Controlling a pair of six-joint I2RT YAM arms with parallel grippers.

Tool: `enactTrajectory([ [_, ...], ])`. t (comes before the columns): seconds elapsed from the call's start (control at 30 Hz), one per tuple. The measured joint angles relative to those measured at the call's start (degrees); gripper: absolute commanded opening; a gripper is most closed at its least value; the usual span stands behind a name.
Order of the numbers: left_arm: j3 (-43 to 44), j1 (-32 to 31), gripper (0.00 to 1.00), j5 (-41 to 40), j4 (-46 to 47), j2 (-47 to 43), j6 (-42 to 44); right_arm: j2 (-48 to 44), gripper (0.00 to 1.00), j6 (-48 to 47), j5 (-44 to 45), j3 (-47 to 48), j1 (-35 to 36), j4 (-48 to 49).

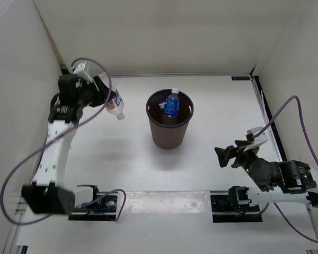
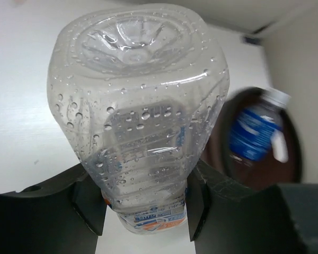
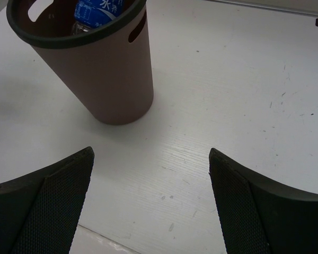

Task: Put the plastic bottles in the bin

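Note:
My left gripper (image 1: 109, 97) is shut on a clear plastic bottle with a pale label (image 1: 115, 104), held off the table to the left of the bin (image 1: 167, 135). In the left wrist view the bottle's wet base (image 2: 140, 100) faces the camera, and its labelled body sits squeezed between the fingers (image 2: 90, 203). The brown bin (image 3: 103, 79) stands upright mid-table with a blue-labelled bottle (image 1: 172, 105) inside, also seen past the held bottle (image 2: 251, 136). My right gripper (image 1: 229, 156) hovers high at the right, open and holding nothing (image 3: 150, 154).
White walls enclose the table on the left, back and right. Purple cables (image 1: 299, 114) loop from both arms. The arm base mounts (image 1: 230, 203) sit along the near edge. A dark strip (image 1: 269, 114) runs along the right wall's foot.

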Motion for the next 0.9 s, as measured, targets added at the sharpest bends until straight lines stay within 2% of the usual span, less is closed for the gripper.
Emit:
enactTrajectory([
  [0.1, -7.4, -0.8, 0.17, 5.1, 8.6, -10.6, -1.8, 0.0, 0.90, -0.3, -0.2, 0.0, 0.0, 0.2],
  [0.13, -7.4, -1.3, 0.13, 6.7, 11.2, -12.1, -2.1, 0.0, 0.90, -0.5, -0.2, 0.0, 0.0, 0.2],
  [0.2, -6.4, -3.3, 0.11, 8.2, 16.2, -13.0, -2.1, 0.0, 0.90, -0.9, -0.3, -0.2, -0.2, 0.5],
  [0.3, -2.1, -12.7, 0.11, 5.8, 19.7, -11.0, 0.6, 0.0, 0.90, -1.6, -0.6, -0.9, -0.8, 1.2],
  [0.4, 4.7, -22.2, 0.11, 3.2, 18.8, -6.1, 4.6, 0.0, 0.90, -1.9, -0.9, -1.0, -1.6, 1.4],
  [0.5, 11.2, -27.6, 0.11, 0.5, 18.7, 0.3, 8.3, 0.0, 0.90, -2.0, -1.2, -1.0, -2.2, 1.5],
  [0.63, 12.8, -32.7, 0.19, -5.6, 16.2, 6.7, 12.7, 0.0, 0.90, -2.2, -1.5, -1.0, -2.3, 1.5],
  [0.67, 12.8, -33.5, 0.22, -6.6, 15.2, 7.8, 13.3, 0.0, 0.90, -2.3, -1.5, -1.0, -2.3, 1.5],
  [0.73, 12.8, -35.0, 0.39, -8.2, 13.1, 10.0, 14.7, 0.0, 0.90, -2.4, -1.6, -1.0, -2.3, 1.5],
  [0.77, 12.8, -35.3, 0.64, -8.7, 12.3, 10.6, 15.1, 0.0, 0.90, -2.5, -1.6, -1.0, -2.3, 1.5],
  [0.8, 12.8, -35.5, 0.76, -9.3, 11.4, 11.0, 15.8, 0.0, 0.90, -2.5, -1.6, -1.0, -2.3, 1.6],
  [0.83, 12.8, -35.6, 1.00, -10.2, 10.8, 11.2, 16.2, 0.0, 0.90, -2.6, -1.7, -1.0, -2.3, 1.6],
  [0.9, 12.9, -35.7, 1.00, -11.8, 9.9, 11.1, 16.8, 0.0, 0.90, -2.6, -1.7, -1.0, -2.3, 1.6],
])
